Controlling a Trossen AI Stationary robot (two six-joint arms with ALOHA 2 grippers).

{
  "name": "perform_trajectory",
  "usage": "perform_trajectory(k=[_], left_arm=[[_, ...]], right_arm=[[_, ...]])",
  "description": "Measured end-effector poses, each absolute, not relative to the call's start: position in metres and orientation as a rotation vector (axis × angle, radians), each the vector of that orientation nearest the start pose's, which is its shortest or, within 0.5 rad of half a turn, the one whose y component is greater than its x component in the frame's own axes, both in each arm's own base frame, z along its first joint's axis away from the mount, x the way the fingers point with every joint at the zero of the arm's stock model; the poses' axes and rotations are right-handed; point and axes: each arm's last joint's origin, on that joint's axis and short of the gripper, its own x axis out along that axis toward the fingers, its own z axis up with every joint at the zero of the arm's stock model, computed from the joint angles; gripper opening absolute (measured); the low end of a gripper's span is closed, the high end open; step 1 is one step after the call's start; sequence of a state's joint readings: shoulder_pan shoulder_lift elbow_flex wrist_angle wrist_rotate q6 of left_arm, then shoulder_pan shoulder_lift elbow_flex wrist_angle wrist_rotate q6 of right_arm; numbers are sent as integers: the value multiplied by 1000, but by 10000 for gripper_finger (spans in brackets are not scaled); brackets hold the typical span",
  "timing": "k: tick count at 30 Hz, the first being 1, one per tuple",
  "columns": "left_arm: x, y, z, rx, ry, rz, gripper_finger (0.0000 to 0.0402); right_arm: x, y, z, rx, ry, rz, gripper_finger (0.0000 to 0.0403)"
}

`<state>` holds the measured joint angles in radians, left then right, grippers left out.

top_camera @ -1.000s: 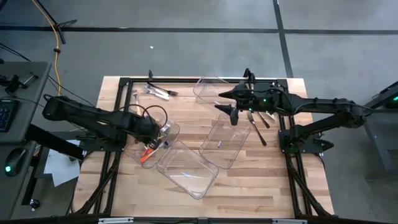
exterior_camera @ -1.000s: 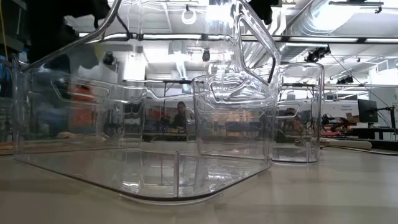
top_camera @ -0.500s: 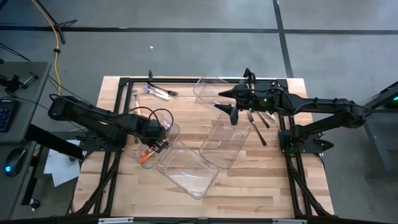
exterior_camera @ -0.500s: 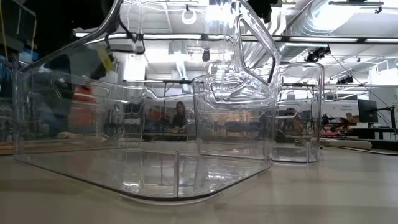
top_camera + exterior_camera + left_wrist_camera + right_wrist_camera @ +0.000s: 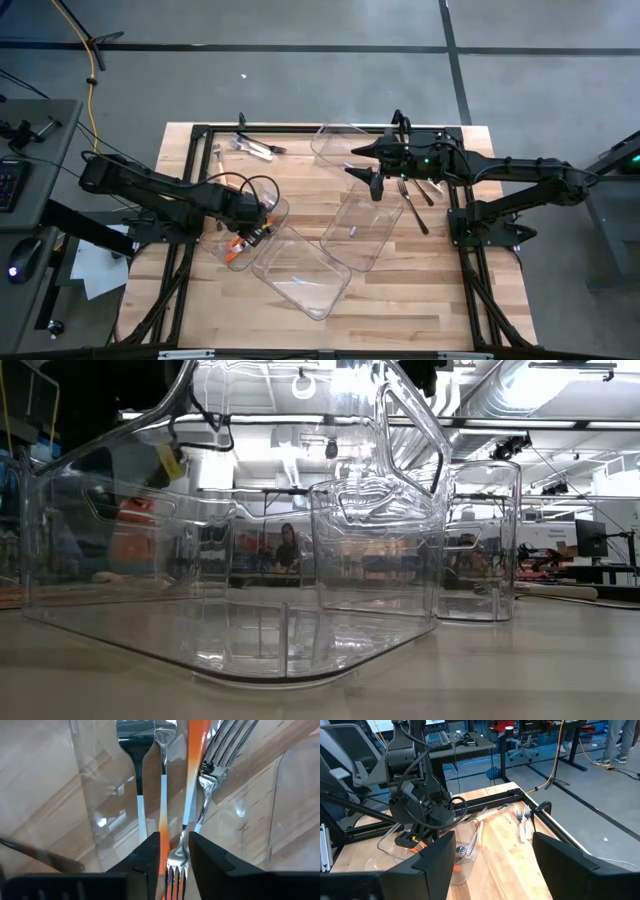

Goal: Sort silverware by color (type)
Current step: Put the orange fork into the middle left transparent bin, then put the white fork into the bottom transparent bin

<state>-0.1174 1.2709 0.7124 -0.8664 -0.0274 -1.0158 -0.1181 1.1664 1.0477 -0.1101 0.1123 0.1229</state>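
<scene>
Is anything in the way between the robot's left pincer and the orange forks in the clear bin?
Nothing visible blocks it. The left pincer hangs right over the orange forks inside the clear bin, with a fork's prongs showing between its fingers. The bin's open top leaves the way free.

Wooden table [image 5: 400,290] bearing clear bins [image 5: 300,268], white-handled forks [image 5: 254,148], dark cutlery [image 5: 415,205].

Grey floor [image 5: 300,80], desks [image 5: 470,742], seemingly ceiling ducts [image 5: 560,385]

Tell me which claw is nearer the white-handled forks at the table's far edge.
Left. The left claw hangs over a bin just nearside of the white-handled forks; the right claw is farther off sideways.
</scene>
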Motion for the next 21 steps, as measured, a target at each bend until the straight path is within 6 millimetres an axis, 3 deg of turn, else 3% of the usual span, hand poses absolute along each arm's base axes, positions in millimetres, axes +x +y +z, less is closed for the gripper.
perform_trajectory(k=[17,21], left_arm=[[186,-13,197,-777,1242,604,137],[191,-10,220,-775,1171,509,138]], right_arm=[[258,-34,355,122,213,-243,249],[258,-34,355,122,213,-243,249]])
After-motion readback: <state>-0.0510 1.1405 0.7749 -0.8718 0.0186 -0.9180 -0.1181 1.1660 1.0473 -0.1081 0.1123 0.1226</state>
